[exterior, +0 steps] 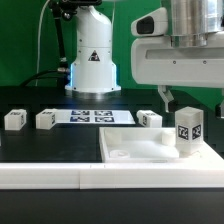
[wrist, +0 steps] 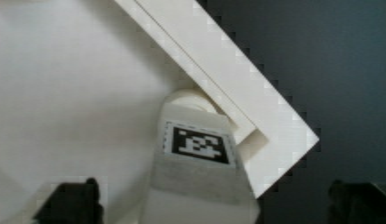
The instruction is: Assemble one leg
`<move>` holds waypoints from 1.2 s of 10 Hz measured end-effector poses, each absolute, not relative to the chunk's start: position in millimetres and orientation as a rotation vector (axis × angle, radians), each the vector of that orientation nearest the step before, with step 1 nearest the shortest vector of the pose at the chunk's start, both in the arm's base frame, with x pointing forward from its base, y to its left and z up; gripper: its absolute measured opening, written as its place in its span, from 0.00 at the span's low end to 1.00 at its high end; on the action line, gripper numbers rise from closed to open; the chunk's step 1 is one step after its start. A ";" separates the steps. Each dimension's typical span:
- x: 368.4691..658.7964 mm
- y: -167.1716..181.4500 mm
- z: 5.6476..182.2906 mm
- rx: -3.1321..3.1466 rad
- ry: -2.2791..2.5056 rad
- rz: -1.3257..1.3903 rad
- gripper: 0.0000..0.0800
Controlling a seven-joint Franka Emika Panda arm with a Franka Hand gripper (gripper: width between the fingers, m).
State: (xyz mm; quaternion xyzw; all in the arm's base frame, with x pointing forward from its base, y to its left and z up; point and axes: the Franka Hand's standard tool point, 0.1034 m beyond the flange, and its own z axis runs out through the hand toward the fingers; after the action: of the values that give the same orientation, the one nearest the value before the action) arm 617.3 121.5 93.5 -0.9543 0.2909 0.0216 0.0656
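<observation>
One leg (exterior: 188, 129), a small white post with a marker tag on its face, stands upright in the corner of the large flat white square piece with a raised rim (exterior: 135, 150), at the exterior view's right. My gripper (exterior: 189, 100) hangs just above it, open, with one dark finger (exterior: 164, 98) showing beside the leg's top. In the wrist view the leg (wrist: 199, 150) sits against the raised rim (wrist: 225, 70), between my two spread fingertips (wrist: 74, 203). Neither fingertip touches it. My gripper (wrist: 216, 205) holds nothing.
Three more legs lie on the black table: two at the exterior view's left (exterior: 14, 119) (exterior: 45, 120) and one behind the square piece (exterior: 149, 119). The marker board (exterior: 92, 116) lies before the robot base (exterior: 93, 60). A white ledge (exterior: 40, 176) runs along the front.
</observation>
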 end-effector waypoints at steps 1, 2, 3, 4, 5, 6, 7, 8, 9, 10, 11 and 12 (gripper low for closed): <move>617.0 121.5 92.0 -2.928 0.689 0.055 0.81; 616.7 119.9 90.4 -2.968 0.481 0.044 0.81; 616.8 118.8 90.2 -2.988 0.335 0.034 0.81; 616.9 117.4 90.0 -3.001 0.168 0.023 0.81; 617.3 117.4 90.1 -3.004 0.058 0.012 0.81; 618.4 119.3 90.6 -3.006 -0.068 -0.009 0.81; 619.3 122.0 91.2 -3.001 -0.193 -0.027 0.81; 619.8 122.3 91.4 -2.996 -0.331 -0.041 0.81; 621.5 120.8 91.2 -2.986 -0.444 -0.068 0.81; 621.5 118.8 90.0 -2.982 -0.475 -0.078 0.80; 621.4 119.4 90.0 -2.982 -0.474 -0.078 0.80; 621.4 119.3 90.0 -2.982 -0.474 -0.078 0.58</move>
State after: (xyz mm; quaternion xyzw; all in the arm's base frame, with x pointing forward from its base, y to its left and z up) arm 621.4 119.3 90.0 -0.9855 -0.1566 -0.0257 0.0605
